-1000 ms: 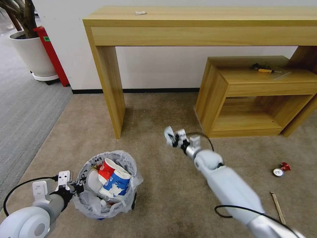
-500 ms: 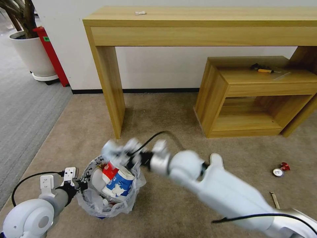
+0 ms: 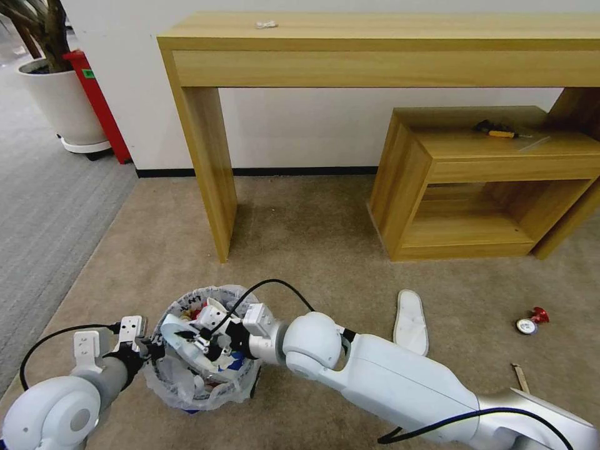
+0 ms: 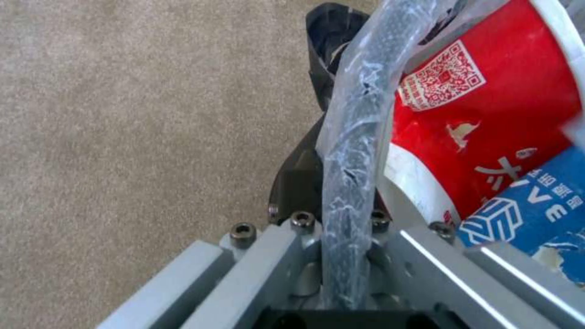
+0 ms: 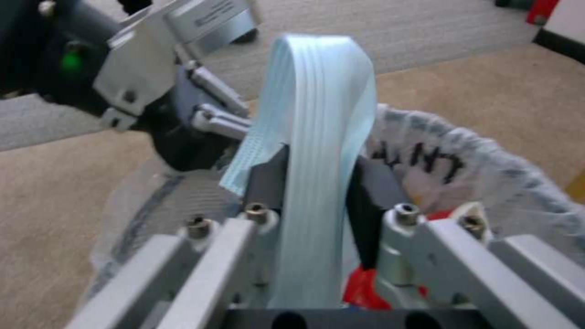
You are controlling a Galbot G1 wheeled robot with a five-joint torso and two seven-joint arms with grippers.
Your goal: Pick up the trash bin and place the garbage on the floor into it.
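head view: right gripper (image 3: 201, 340) holds slipper (image 3: 181, 337), seemingly flat across trash bin (image 3: 187, 387).

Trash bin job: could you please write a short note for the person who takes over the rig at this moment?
Left gripper: shut on the rim of the trash bin.
Right gripper: shut on a white slipper, held over the bin's mouth, not yet let go.
Done: a red and blue paper cup is already in the bin.
Left: drop this slipper in, then collect the white slipper, the red can and the wooden stick, all lying on the beige carpet to the robot's right.
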